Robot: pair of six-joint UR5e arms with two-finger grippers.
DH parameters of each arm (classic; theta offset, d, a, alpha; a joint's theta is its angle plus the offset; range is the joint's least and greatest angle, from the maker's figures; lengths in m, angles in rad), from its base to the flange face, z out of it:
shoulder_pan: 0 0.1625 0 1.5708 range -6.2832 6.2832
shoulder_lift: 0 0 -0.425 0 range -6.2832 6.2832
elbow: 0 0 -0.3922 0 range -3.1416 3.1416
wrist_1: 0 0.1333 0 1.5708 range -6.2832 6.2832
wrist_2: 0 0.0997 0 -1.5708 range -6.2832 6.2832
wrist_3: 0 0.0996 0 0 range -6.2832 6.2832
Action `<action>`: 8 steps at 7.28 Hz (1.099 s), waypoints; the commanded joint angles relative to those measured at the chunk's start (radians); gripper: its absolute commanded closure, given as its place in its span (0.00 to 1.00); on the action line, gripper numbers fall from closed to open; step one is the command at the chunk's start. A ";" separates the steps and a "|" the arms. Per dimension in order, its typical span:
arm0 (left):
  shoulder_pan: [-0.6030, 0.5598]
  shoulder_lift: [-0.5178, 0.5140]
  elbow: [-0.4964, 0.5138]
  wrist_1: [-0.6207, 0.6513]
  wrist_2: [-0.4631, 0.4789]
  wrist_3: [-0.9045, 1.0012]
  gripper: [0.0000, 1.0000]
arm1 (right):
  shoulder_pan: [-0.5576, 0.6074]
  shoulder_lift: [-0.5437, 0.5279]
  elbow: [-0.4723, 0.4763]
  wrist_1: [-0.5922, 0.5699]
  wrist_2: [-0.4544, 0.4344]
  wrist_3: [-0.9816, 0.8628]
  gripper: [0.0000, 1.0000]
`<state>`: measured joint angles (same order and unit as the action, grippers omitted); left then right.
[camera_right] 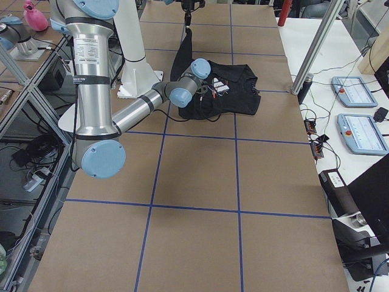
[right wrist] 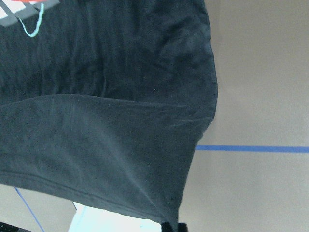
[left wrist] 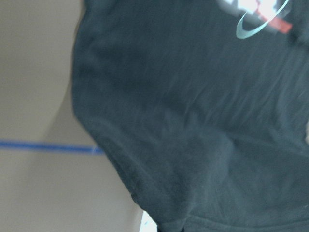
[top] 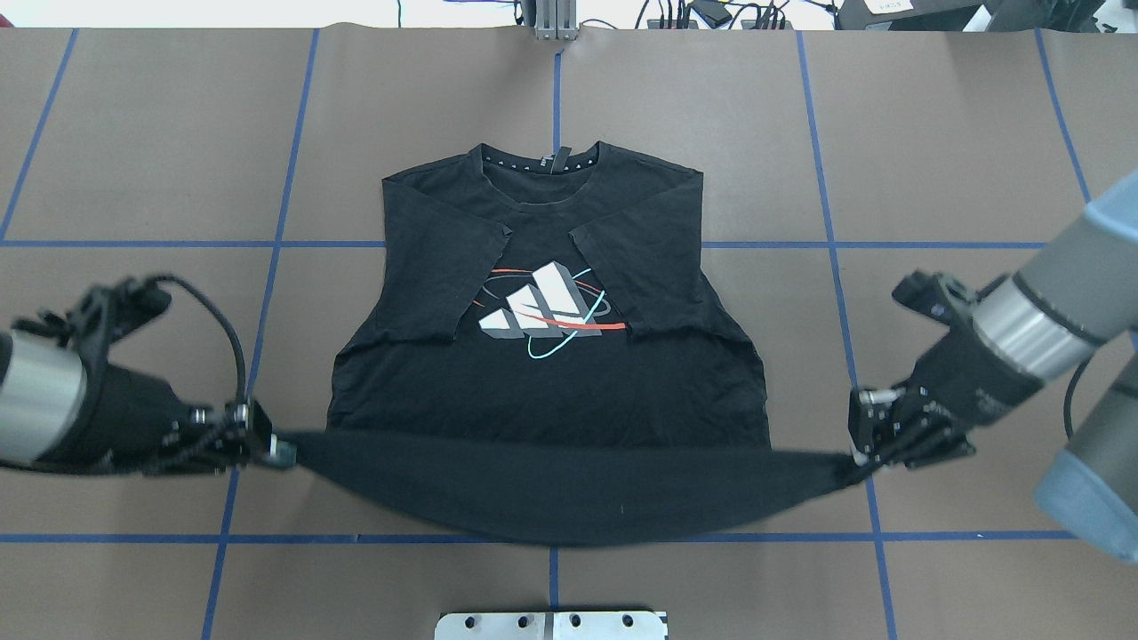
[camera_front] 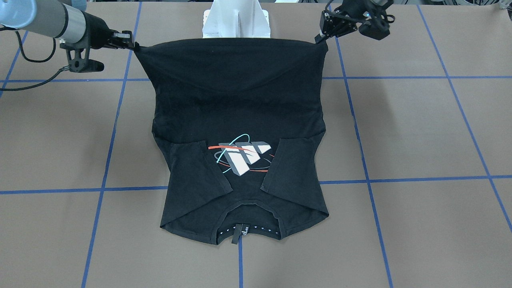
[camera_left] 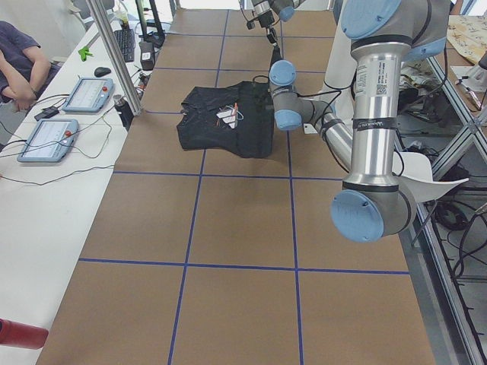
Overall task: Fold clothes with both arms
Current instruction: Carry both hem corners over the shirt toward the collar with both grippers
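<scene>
A brown paper-covered table (top: 933,133) gridded with blue tape lines (top: 818,244), with a white operators' desk (camera_left: 46,190) beside it. The black short-sleeved printed T-shirt (top: 551,382) lies at the table's centre, print up. Its robot-side hem hangs lifted, stretched between the black two-finger left gripper (top: 283,449) and the black two-finger right gripper (top: 858,462), each pinching one corner.

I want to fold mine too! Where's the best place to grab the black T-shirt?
Probably the T-shirt by its two bottom hem corners, each from its outer side, where the left gripper and right gripper pinch now. That straight hem spans between them, ready to carry toward the collar.
</scene>
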<state>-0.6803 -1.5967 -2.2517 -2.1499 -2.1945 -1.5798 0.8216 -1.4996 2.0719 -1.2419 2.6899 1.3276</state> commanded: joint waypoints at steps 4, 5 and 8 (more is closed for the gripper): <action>-0.182 -0.123 0.251 0.001 -0.047 0.164 1.00 | 0.178 0.298 -0.302 0.002 -0.016 -0.008 1.00; -0.186 -0.165 0.298 0.002 -0.042 0.164 1.00 | 0.200 0.350 -0.361 0.002 -0.016 -0.008 1.00; -0.203 -0.268 0.446 0.001 -0.041 0.164 1.00 | 0.232 0.435 -0.498 0.001 -0.045 -0.064 1.00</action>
<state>-0.8799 -1.8250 -1.8642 -2.1486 -2.2363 -1.4163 1.0420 -1.0988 1.6271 -1.2404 2.6574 1.2825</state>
